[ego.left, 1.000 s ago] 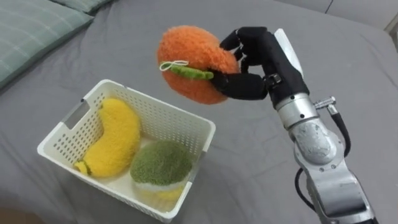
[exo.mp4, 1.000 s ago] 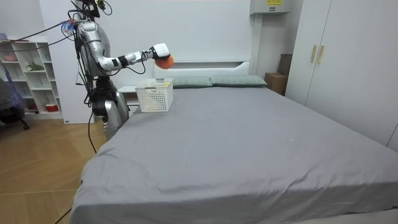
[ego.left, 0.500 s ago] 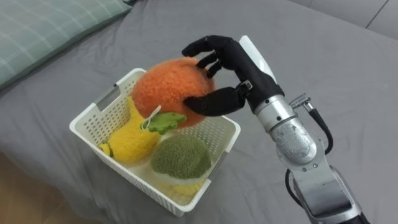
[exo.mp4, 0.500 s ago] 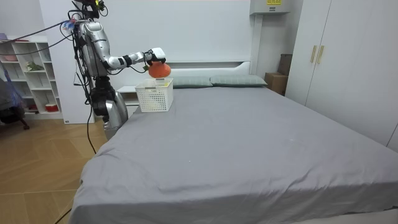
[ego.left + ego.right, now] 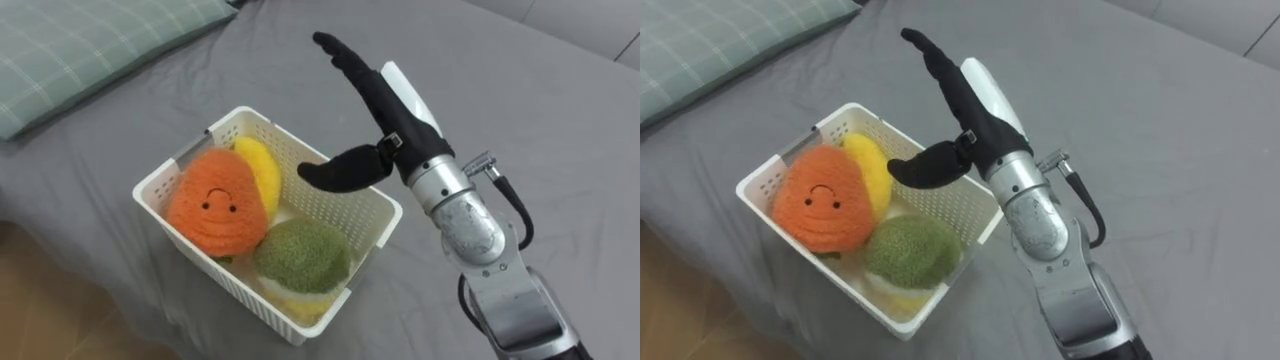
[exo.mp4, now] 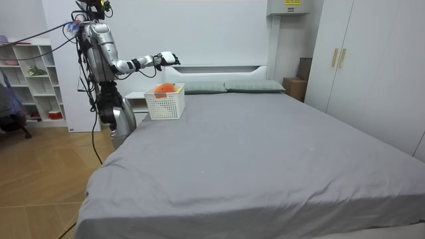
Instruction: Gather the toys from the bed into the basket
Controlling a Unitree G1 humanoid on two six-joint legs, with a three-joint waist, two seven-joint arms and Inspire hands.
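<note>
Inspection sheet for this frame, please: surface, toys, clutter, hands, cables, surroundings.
surface: grey bed, sheet smooth.
job's things: white basket near the bed's edge holds the orange toy, yellow toy and green toy.
clutter: nothing seen.
hands: right hand open above the basket, holding nothing.
cables: black cables on the robot and down to the floor.
surroundings: pillow at the bed's head; wardrobe and shelf unit in the room view.
</note>
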